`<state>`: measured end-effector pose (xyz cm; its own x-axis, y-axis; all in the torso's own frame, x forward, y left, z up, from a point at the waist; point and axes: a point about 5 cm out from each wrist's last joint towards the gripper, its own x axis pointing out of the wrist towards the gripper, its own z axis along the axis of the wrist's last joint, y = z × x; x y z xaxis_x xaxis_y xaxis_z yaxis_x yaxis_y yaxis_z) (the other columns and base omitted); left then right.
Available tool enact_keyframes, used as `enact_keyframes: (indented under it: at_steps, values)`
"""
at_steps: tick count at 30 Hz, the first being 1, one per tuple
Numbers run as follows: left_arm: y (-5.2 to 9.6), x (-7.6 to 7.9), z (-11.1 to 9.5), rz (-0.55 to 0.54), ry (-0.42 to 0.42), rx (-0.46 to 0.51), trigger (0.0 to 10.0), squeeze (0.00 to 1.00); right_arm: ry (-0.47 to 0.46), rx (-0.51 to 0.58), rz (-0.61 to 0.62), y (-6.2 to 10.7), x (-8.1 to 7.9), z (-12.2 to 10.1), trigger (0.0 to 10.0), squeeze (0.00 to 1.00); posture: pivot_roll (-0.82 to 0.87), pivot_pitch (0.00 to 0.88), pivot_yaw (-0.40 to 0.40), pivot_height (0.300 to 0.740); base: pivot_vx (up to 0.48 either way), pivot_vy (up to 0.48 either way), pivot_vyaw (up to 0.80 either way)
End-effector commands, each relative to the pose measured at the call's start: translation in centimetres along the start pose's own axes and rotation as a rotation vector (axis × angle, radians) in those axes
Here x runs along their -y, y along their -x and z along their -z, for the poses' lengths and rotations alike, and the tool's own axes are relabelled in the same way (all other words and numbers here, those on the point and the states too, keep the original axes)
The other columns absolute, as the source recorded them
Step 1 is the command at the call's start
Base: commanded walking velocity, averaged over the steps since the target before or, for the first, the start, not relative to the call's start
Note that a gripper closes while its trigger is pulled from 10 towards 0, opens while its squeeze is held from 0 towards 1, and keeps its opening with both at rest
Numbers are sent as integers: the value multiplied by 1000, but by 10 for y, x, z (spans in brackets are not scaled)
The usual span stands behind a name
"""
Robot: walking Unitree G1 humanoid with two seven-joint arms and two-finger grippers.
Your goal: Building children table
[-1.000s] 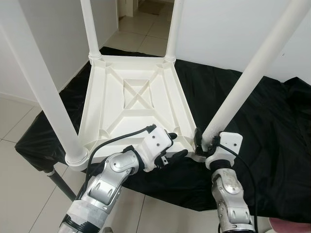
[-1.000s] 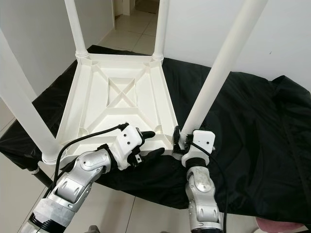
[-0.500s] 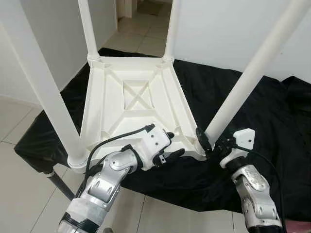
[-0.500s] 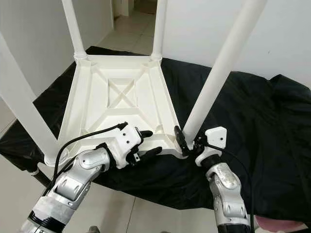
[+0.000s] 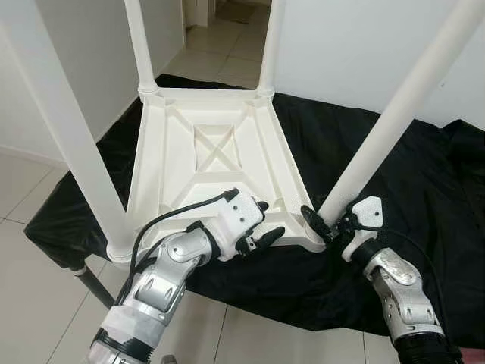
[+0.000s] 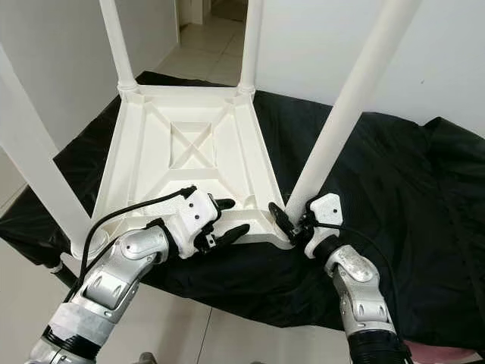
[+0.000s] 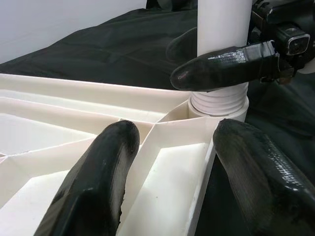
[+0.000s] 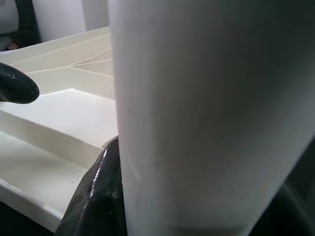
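Tabletop [image 5: 212, 163] is lying upside down on the black cloth [image 5: 424, 189], all four legs up. Right gripper [image 5: 322, 225] has swung round from the near side of the near-right leg [image 5: 379, 140] and is now pinching its base at the corner socket. Left gripper [image 5: 261, 224] is staying spread, straddling the tabletop's near rim beside that leg. Looks like it's twisting the last leg tight.

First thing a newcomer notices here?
A white children's table lies upside down on a black cloth, its four legs pointing up. The right tool closes round the base of the near-right leg, while the left tool straddles the table's near rim, fingers open.
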<state>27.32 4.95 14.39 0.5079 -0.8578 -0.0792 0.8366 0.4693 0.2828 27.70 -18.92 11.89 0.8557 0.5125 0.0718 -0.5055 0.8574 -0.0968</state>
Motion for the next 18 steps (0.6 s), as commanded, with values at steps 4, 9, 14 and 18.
enact_keyframes:
  at_steps: [4,9,14,18]
  values:
    - [0,2,0,-54,10,3,10000,0,-40,-3,17,5,0,1,10000,0,-26,0,-61,740,0,0,0]
    - [-2,3,-2,-55,23,10,10000,0,-75,32,65,1,-5,-5,10000,0,-32,0,-61,740,0,0,0]
    - [-2,4,-3,-56,28,11,10000,0,-39,3,121,-4,-8,-5,10000,0,-29,0,-61,740,0,0,0]
    - [-3,5,-2,-54,34,9,10000,0,-44,-9,226,-8,-14,1,10000,0,-28,0,-62,740,0,0,0]
